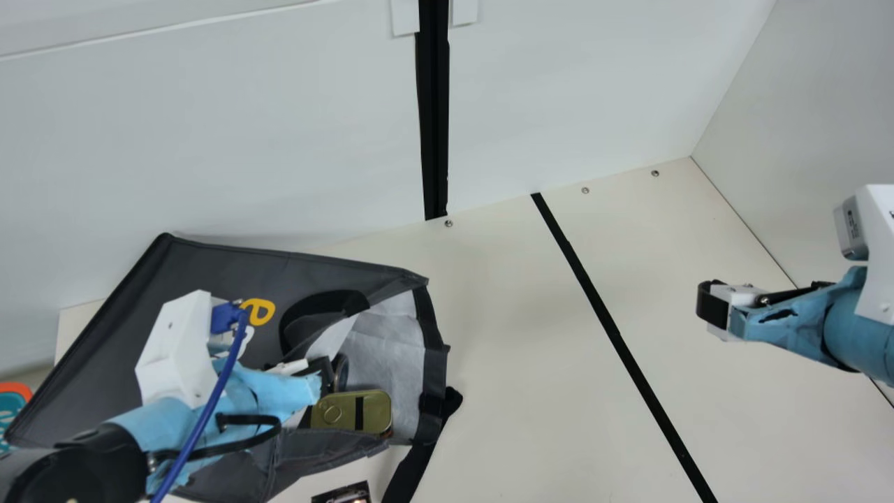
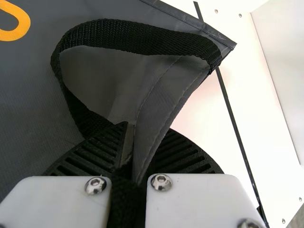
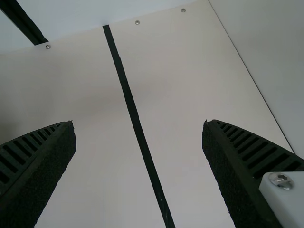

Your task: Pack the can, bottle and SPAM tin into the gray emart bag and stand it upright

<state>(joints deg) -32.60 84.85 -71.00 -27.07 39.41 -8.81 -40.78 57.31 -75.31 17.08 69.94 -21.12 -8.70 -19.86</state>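
Note:
The gray emart bag (image 1: 230, 272) lies on its side at the left of the main view, its mouth facing right. Inside the mouth rests a gold tin with a ring pull (image 1: 374, 411); a dark round-ended item (image 1: 340, 372), which I cannot identify, is beside it. My left gripper (image 1: 323, 383) is at the bag's mouth. In the left wrist view that gripper (image 2: 135, 156) is shut on the rim fabric of the bag (image 2: 156, 99), near a black strap loop (image 2: 128, 35). At the right, apart from the bag, my right gripper (image 1: 711, 307) hangs over the table; the right wrist view shows the gripper (image 3: 138, 142) open and holding nothing.
A small dark printed item (image 1: 342, 494) is at the main view's bottom edge, near a black strap (image 1: 419, 454). An orange and teal thing (image 1: 12, 405) is at the left edge. White walls (image 1: 573, 77) stand behind and at the right of the table (image 1: 531, 391).

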